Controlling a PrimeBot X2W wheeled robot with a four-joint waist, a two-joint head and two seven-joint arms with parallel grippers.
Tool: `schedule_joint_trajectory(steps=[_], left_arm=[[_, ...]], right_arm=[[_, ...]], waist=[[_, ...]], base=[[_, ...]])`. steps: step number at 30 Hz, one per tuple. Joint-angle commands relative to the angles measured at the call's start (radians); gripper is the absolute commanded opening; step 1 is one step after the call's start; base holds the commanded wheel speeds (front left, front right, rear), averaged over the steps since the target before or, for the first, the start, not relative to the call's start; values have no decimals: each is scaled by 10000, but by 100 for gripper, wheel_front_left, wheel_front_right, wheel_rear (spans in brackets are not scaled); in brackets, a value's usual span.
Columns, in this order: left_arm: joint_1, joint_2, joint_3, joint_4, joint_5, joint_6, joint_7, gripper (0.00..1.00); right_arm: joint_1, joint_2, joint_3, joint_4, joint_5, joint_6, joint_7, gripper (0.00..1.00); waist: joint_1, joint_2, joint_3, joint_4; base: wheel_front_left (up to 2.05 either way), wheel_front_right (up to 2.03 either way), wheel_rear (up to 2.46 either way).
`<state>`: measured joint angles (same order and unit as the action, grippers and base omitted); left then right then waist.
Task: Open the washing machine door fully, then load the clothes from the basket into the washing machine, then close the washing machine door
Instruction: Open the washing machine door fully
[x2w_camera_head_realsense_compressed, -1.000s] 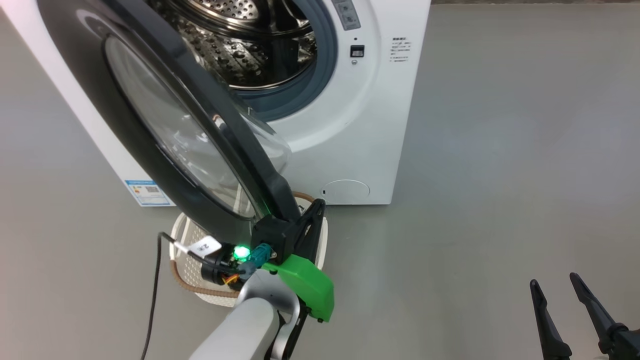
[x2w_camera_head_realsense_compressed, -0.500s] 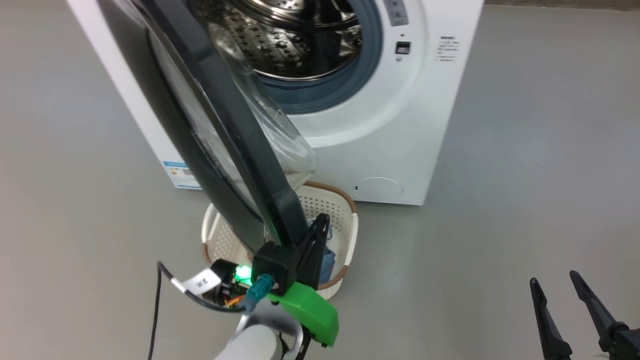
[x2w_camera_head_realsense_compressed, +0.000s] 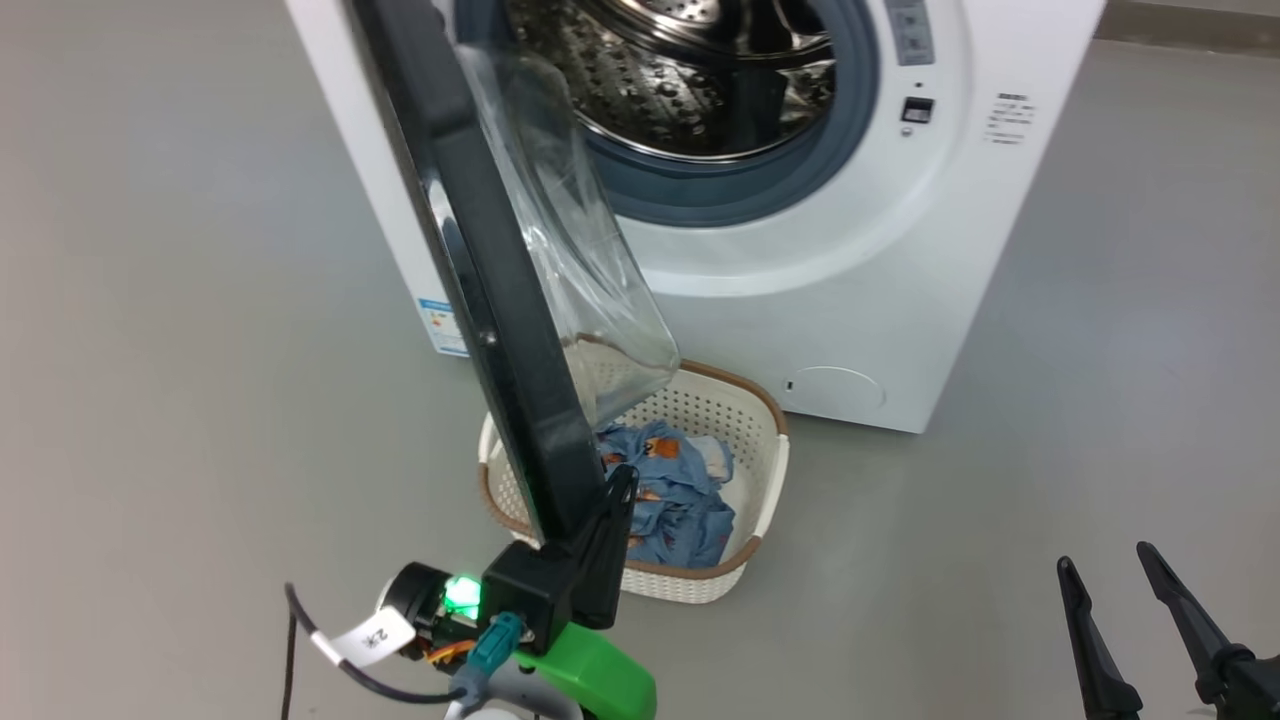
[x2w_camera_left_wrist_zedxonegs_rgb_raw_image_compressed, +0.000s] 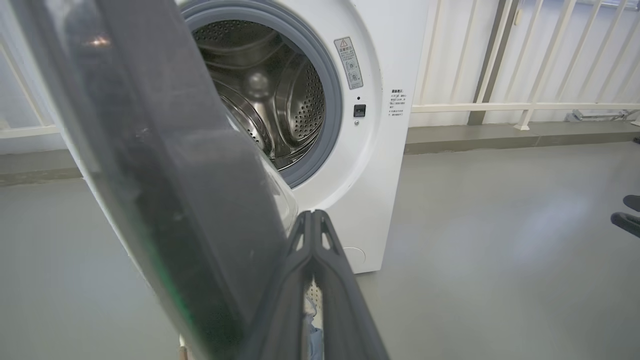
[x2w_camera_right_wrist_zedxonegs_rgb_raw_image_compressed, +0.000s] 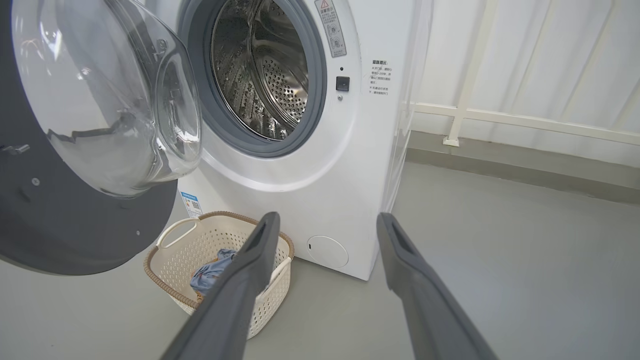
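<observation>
Since one second ago the washing machine door (x2w_camera_head_realsense_compressed: 490, 300) has swung further from the washing machine (x2w_camera_head_realsense_compressed: 820, 290), so the head view meets its black rim nearly edge-on; the head camera has turned too. The door hangs from the machine's left side, out before the drum opening; the basket (x2w_camera_head_realsense_compressed: 772, 470) with the clothes (x2w_camera_head_realsense_compressed: 670, 485) stands on the floor just before the machine, under the door's glass bowl. The left gripper (x2w_camera_head_realsense_compressed: 620, 485) has its fingers pressed together on nothing and seems to lean against the rim's inner side, at the edge far from the machine; the right gripper (x2w_camera_head_realsense_compressed: 1105, 556) waits with fingers apart, well right of the machine. I judge the door stiff and rather heavy, its glossy rim slippery; pushing at this free edge, not the glass, gives the best lever. The clothes look soft, light and limp; a pinch on the top fold should lift them.
</observation>
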<state>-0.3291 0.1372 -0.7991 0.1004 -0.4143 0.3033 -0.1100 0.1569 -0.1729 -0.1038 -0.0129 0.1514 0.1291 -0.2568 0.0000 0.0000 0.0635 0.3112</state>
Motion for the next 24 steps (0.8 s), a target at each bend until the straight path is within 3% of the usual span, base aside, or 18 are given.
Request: schedule_joint_trajectory(steps=[1,14,24], left_arm=[[-92,354,440,-374,75,285,-18,0],[349,829,1144,-596,-103,846,-479,0],[527,1255,2164,-528,-432,1340,-868,0]], right_arm=[[-247,-245,241,-266,-19,16,-49,100],[-249,-288,217,-329,15,16,-49,100],[-315,-431,209,-432,0,16,-49,100]], waist=[[0,0,47,297],[0,0,171,1223],[0,0,378,1569]], base=[[0,0,0],[0,0,0],[0,0,0]])
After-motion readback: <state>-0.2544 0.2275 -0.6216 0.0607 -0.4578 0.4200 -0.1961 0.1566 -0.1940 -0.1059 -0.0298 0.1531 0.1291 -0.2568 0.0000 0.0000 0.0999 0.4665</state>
